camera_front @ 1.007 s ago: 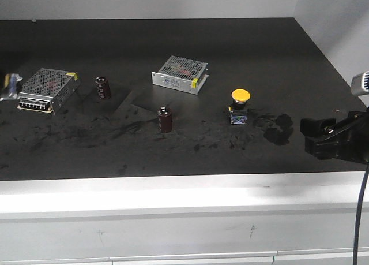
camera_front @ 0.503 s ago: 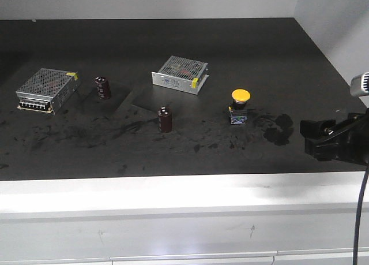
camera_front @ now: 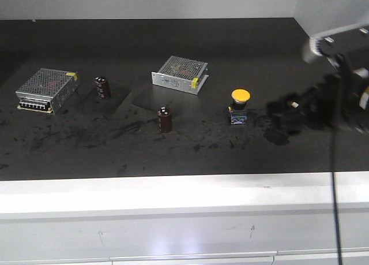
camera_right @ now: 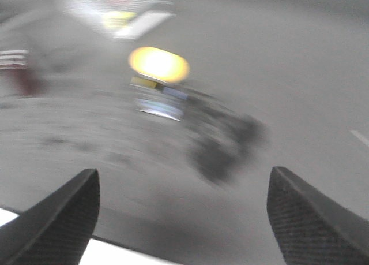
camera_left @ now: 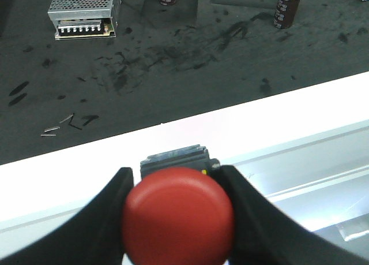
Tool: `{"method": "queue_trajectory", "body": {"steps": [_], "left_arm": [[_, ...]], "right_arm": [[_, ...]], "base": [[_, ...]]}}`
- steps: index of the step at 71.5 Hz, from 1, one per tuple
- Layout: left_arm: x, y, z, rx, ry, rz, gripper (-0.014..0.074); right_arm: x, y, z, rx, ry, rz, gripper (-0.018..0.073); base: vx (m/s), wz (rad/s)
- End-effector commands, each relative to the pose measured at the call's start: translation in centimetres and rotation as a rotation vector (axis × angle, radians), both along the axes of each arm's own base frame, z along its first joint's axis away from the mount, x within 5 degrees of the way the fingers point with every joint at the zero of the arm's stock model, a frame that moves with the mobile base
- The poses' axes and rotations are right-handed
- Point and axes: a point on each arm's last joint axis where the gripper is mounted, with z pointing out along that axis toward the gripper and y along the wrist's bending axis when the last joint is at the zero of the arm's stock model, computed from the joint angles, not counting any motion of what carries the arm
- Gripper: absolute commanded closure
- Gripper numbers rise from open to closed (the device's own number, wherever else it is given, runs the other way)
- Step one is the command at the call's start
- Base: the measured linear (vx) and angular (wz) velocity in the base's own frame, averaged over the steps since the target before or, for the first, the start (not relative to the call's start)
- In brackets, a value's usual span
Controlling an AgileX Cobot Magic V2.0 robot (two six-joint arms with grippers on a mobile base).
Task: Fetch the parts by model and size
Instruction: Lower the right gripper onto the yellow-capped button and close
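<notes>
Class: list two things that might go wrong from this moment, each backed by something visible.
The open right gripper is motion-blurred near the yellow-capped push-button switch; it might topple it. The left gripper holds the red-capped push-button switch at the white table edge; a slip means a fall.

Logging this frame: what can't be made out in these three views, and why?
Left wrist view: the cap of the red-capped switch, held in the left gripper, hides most of its base.
Right wrist view: the yellow-capped switch is blurred; its base markings are illegible.
Front view: the right gripper is a dark smear, jaws unreadable; the left gripper is out of frame.
</notes>
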Motion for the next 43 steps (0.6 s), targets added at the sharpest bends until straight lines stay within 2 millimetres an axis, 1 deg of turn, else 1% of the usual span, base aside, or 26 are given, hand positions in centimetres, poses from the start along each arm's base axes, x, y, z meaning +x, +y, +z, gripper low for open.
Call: {"method": "queue_trajectory", "body": {"steps": [1, 3, 5, 7, 10, 11, 13, 14, 16, 17, 23, 24, 25, 28, 29, 30, 32, 34, 40, 41, 43], "left_arm": [[0.3, -0.1, 1.1, -0.021, -0.080, -0.006, 0.0602], [0.3, -0.1, 1.1, -0.021, -0.080, -0.006, 0.0602], [0.3, -0.1, 1.1, -0.021, -0.080, -0.006, 0.0602], [0.3, -0.1, 1.1, -0.021, -0.080, -0.006, 0.0602], [0.3, -0.1, 1.1, -0.021, -0.080, -0.006, 0.0602], [0.3, -0.1, 1.1, -0.021, -0.080, -0.006, 0.0602], [0.3, -0.1, 1.1, -0.021, -0.080, -0.006, 0.0602], [0.3, -0.1, 1.1, -0.021, -0.080, -0.006, 0.0602], [0.3, -0.1, 1.1, -0.021, -0.080, -0.006, 0.0602], [0.3, -0.1, 1.1, -0.021, -0.080, -0.006, 0.0602], [0.3, -0.1, 1.1, -0.021, -0.080, -0.006, 0.0602], [0.3, -0.1, 1.1, -0.021, -0.080, -0.006, 0.0602], [0.3, -0.1, 1.1, -0.021, -0.080, -0.006, 0.0602], [0.3, -0.1, 1.1, -0.021, -0.080, -0.006, 0.0602], [0.3, -0.1, 1.1, -0.021, -0.080, -0.006, 0.0602], [0.3, -0.1, 1.1, -0.021, -0.080, -0.006, 0.0602], [0.3, -0.1, 1.1, -0.021, -0.080, -0.006, 0.0602], [0.3, -0.1, 1.1, -0.021, -0.080, -0.006, 0.0602], [0.3, -0.1, 1.1, -0.021, -0.080, -0.006, 0.0602], [0.3, -0.1, 1.1, -0.021, -0.080, -0.006, 0.0602], [0.3, -0.1, 1.1, -0.021, -0.080, -0.006, 0.0602]], "right_arm": [[2.1, 1.7, 2.7, 0.054, -0.054, 0.014, -0.0011], [2.8, 2.1, 3.4, 0.078, -0.051, 0.001, -0.0011], [3.5, 2.3, 3.4, 0.093, -0.024, -0.016, -0.0011], [4.0, 2.5, 4.0, 0.107, -0.022, -0.028, -0.0011], [5.2, 2.9, 4.3, 0.116, 0.017, -0.050, -0.0011], [5.4, 2.9, 4.7, 0.119, 0.009, -0.051, -0.0011], [6.3, 3.2, 4.8, 0.111, 0.032, -0.058, -0.0011], [6.4, 3.3, 4.8, 0.107, 0.044, -0.060, -0.0011], [7.1, 3.5, 5.6, 0.103, 0.048, -0.063, -0.0011], [7.6, 3.7, 5.5, 0.097, 0.063, -0.064, -0.0011], [9.3, 4.3, 6.2, 0.077, 0.115, -0.071, -0.0011], [9.4, 4.3, 6.7, 0.080, 0.107, -0.071, -0.0011], [9.9, 4.5, 6.5, 0.073, 0.121, -0.071, -0.0011], [10.6, 4.7, 6.6, 0.059, 0.149, -0.074, -0.0011], [10.9, 4.8, 7.1, 0.061, 0.147, -0.074, -0.0011], [11.4, 5.0, 6.8, 0.052, 0.161, -0.076, -0.0011], [11.8, 5.1, 6.8, 0.042, 0.181, -0.079, -0.0011], [12.4, 5.0, 7.1, 0.037, 0.186, -0.088, -0.0011], [14.1, 4.7, 6.2, 0.019, 0.254, -0.113, -0.0011], [14.3, 4.6, 6.4, 0.022, 0.253, -0.118, -0.0011], [15.0, 4.3, 5.8, 0.020, 0.280, -0.130, -0.0011]], "base": [[0.00, 0.00], [0.00, 0.00], [0.00, 0.00], [0.00, 0.00], [0.00, 0.00], [0.00, 0.00], [0.00, 0.00], [0.00, 0.00], [0.00, 0.00], [0.00, 0.00], [0.00, 0.00], [0.00, 0.00], [0.00, 0.00], [0.00, 0.00], [0.00, 0.00], [0.00, 0.00], [0.00, 0.00], [0.00, 0.00], [0.00, 0.00], [0.00, 0.00], [0.00, 0.00]]}}
